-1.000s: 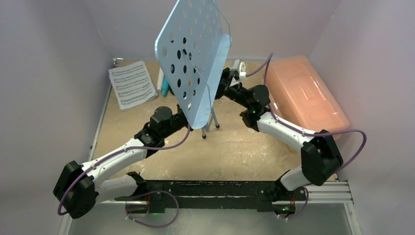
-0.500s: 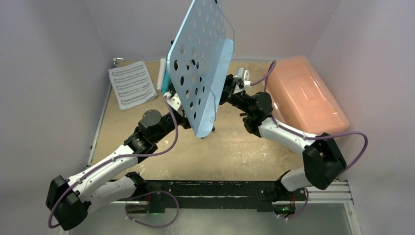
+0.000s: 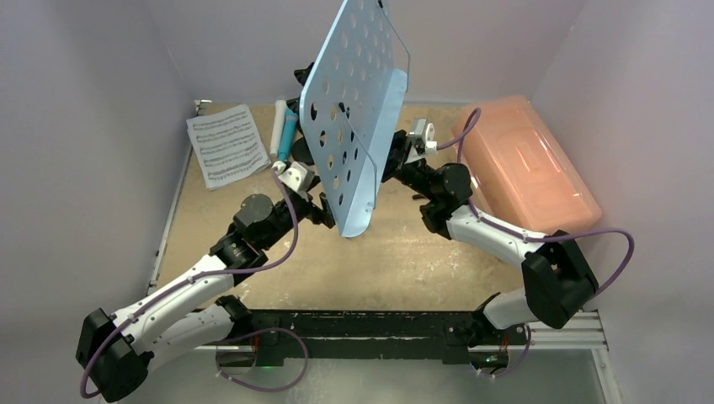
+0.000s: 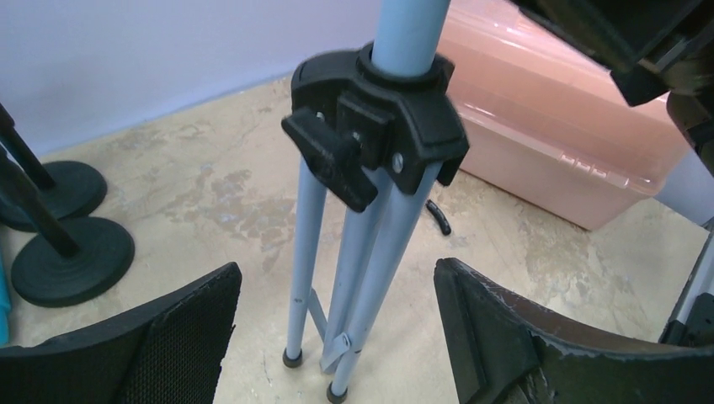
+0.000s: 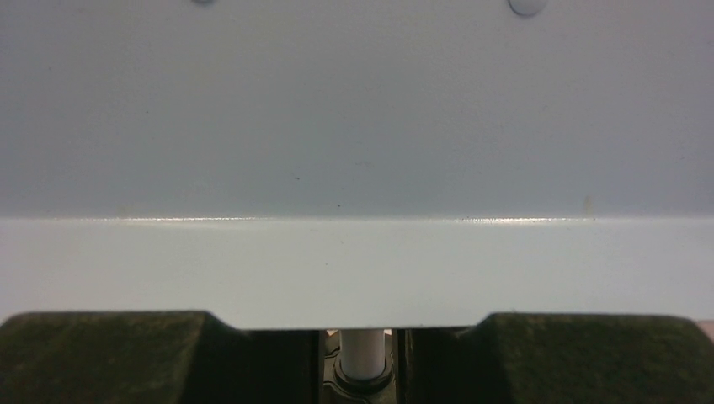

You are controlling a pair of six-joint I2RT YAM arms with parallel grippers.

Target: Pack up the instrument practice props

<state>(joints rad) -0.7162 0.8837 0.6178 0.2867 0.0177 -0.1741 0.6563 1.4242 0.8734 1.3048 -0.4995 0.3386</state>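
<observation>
1. Pink box (image 3: 526, 164): lying along the right edge of the tabletop (image 3: 404, 261), reaching toward the far right corner.
2. Music rack (image 3: 358, 93): standing mid-tabletop, panel tilting, legs drawn close together, feet resting on the surface.
3. Sheet music (image 3: 226, 145): lying flat in the far left corner.
4. Left gripper (image 4: 337, 273): fingers spreading wide on either side of the rack's legs, touching neither.
5. Right gripper (image 5: 349, 318): sitting under the rack's shelf, pole showing in the narrow gap. The fingertips are hidden, so the grip cannot be told.
6. Mic holders (image 4: 71, 252): two, standing just beside each other near the far edge.
7. White microphone (image 3: 277, 126) and blue microphone (image 3: 289, 135): lying side by side just right of the sheet music.
</observation>
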